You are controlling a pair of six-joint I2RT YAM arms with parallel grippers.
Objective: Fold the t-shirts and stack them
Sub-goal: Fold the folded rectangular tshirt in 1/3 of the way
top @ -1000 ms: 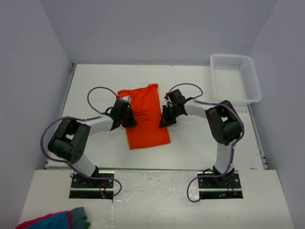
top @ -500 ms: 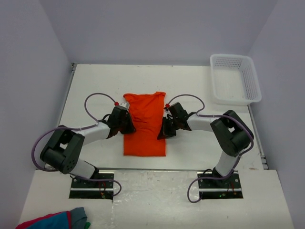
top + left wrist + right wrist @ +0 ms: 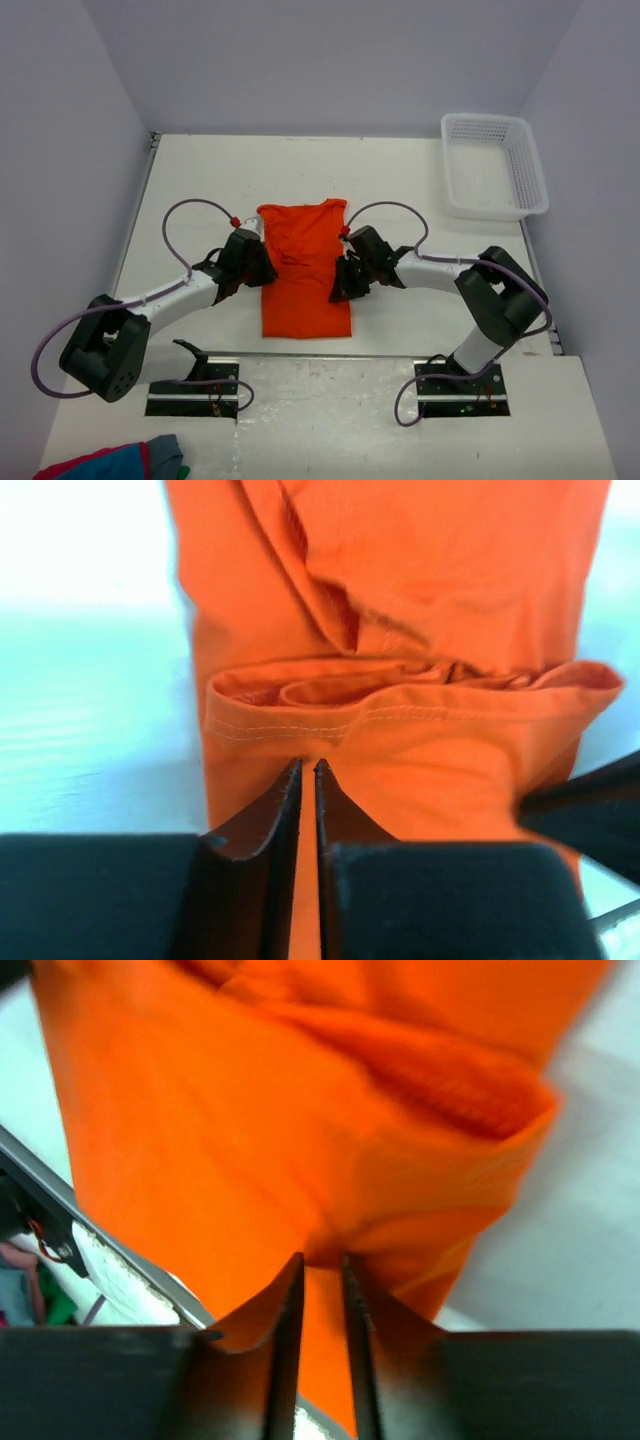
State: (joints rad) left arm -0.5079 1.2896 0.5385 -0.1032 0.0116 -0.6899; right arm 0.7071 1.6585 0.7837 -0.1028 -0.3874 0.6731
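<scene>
One orange t-shirt (image 3: 305, 270) lies folded into a long strip on the white table, with its near part doubled over. My left gripper (image 3: 262, 272) is at the strip's left edge. In the left wrist view its tips (image 3: 307, 765) stand almost together, pinching the orange cloth (image 3: 430, 600) just below a stitched hem fold. My right gripper (image 3: 343, 283) is at the right edge. Its jaws (image 3: 322, 1258) stand slightly apart, with a pucker of the cloth (image 3: 250, 1140) drawn in between the tips.
A white plastic basket (image 3: 485, 120) stands at the back right corner. A red, blue and grey cloth bundle (image 3: 115, 465) lies at the near left, in front of the arm bases. Grey walls close in the table on three sides.
Both arms have drawn back toward the near edge with the t-shirt in their grip. The strip, slanted a second ago, now lies straight and closer to the bases.
</scene>
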